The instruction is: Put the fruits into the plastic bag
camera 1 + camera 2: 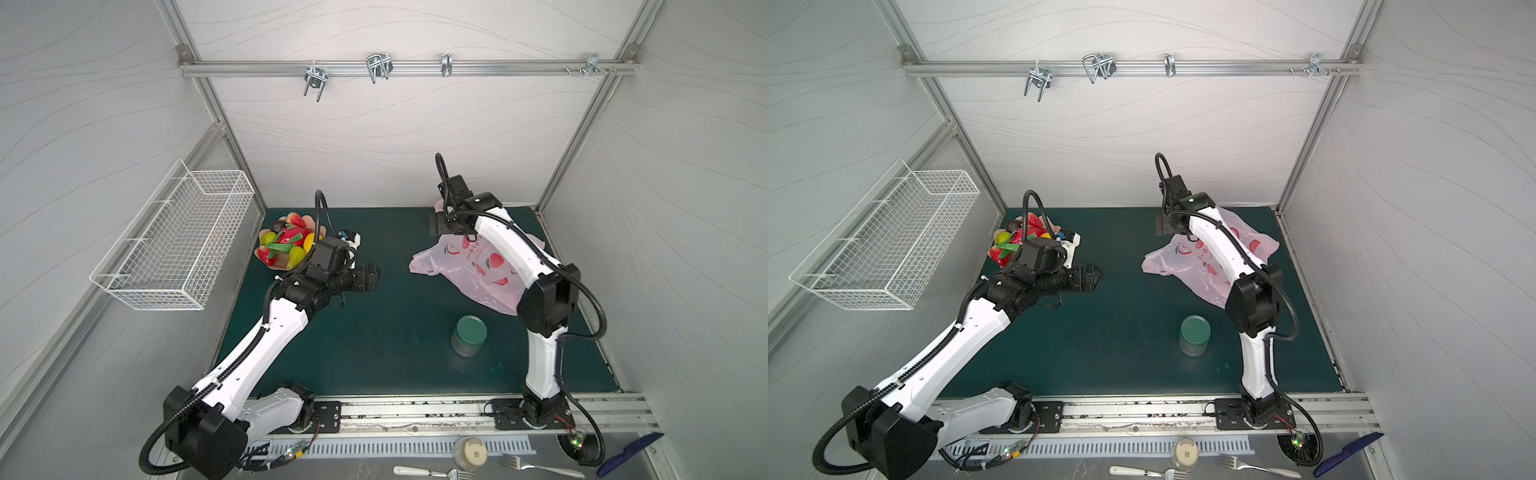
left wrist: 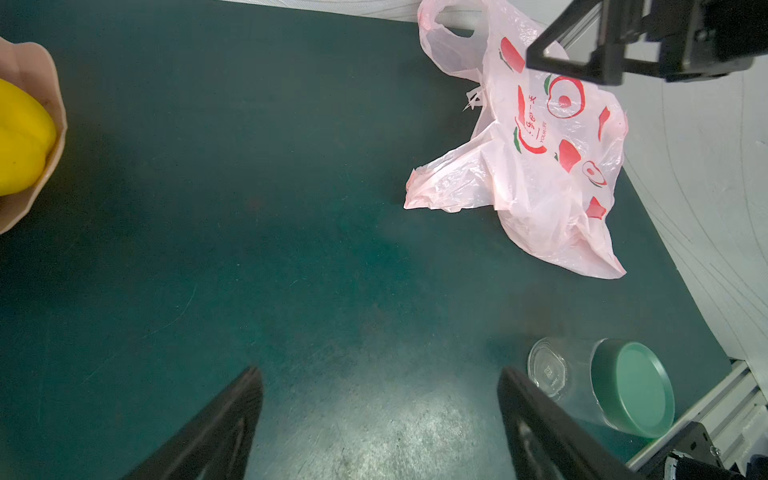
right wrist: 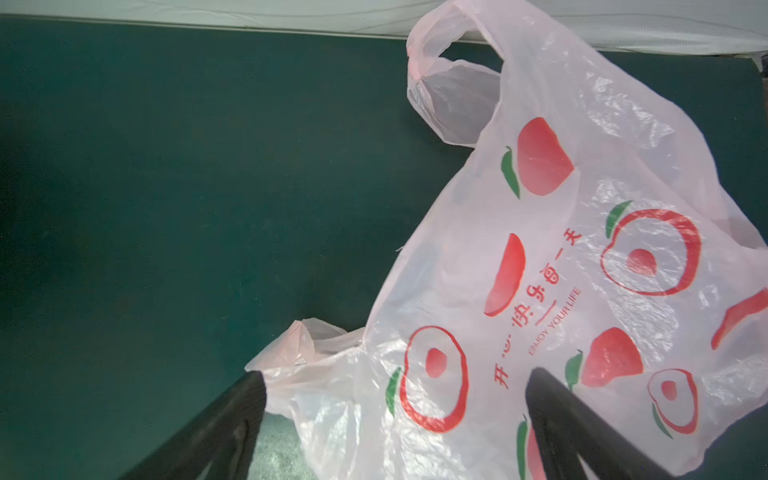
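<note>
The fruits are heaped in a peach-coloured dish at the back left of the green mat, and a yellow one shows in the left wrist view. The pale pink plastic bag lies crumpled at the back right. My left gripper hovers right of the dish, open and empty. My right gripper is open over the bag's far end, its fingers spread well above the film.
A green-lidded glass jar stands on the mat in front of the bag. A white wire basket hangs on the left wall. Metal hooks sit on the back rail. Forks lie beyond the front rail.
</note>
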Robot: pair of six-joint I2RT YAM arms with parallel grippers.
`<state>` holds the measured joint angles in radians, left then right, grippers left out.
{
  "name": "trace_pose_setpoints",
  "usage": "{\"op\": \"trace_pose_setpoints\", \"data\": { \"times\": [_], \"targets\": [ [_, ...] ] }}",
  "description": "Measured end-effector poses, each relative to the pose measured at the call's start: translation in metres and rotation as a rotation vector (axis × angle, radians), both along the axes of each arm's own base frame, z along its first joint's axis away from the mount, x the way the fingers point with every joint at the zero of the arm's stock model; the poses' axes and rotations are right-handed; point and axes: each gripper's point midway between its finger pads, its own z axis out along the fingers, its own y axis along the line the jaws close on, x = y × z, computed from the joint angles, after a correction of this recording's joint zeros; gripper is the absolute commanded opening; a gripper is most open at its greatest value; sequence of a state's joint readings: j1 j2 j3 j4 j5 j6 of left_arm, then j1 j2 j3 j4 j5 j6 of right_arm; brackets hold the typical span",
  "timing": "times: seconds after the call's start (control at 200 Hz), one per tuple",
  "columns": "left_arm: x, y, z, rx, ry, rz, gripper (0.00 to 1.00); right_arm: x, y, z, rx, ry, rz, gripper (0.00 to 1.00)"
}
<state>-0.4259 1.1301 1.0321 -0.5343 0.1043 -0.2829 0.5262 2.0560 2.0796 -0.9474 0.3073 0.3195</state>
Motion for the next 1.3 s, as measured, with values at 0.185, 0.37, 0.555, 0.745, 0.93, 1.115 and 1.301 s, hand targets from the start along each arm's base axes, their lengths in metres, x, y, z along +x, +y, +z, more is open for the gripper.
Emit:
{"op": "trace_pose_setpoints", "data": {
  "times": [0.185, 0.37, 0.555, 0.745, 0.93, 1.115, 1.301],
  "targets": [
    [0.002, 0.003, 0.000, 0.005, -0.004, 0.022, 0.90, 0.009, 0.018, -0.037, -0.090, 0.030, -0.003, 0.99],
    [0.002, 0.005, 0.000, 0.011, -0.007, 0.031, 0.90, 0.009, 0.018, -0.059, -0.177, 0.040, -0.014, 0.99],
    [0.004, 0.007, -0.002, 0.023, -0.006, 0.042, 0.90, -0.005, 0.009, -0.086, -0.271, 0.075, -0.011, 0.99],
    [0.007, 0.009, -0.008, 0.041, 0.006, 0.054, 0.90, -0.042, -0.007, -0.109, -0.335, 0.146, 0.017, 0.98],
    [0.010, 0.009, -0.011, 0.053, 0.013, 0.059, 0.90, -0.073, -0.027, -0.083, -0.324, 0.128, 0.024, 0.97],
    [0.016, 0.008, -0.009, 0.058, 0.010, 0.063, 0.90, -0.101, -0.051, -0.061, -0.306, 0.110, 0.015, 0.96],
    [0.026, 0.003, -0.007, 0.057, 0.013, 0.062, 0.90, -0.121, -0.073, -0.067, -0.327, 0.156, -0.003, 0.95]
  ]
}}
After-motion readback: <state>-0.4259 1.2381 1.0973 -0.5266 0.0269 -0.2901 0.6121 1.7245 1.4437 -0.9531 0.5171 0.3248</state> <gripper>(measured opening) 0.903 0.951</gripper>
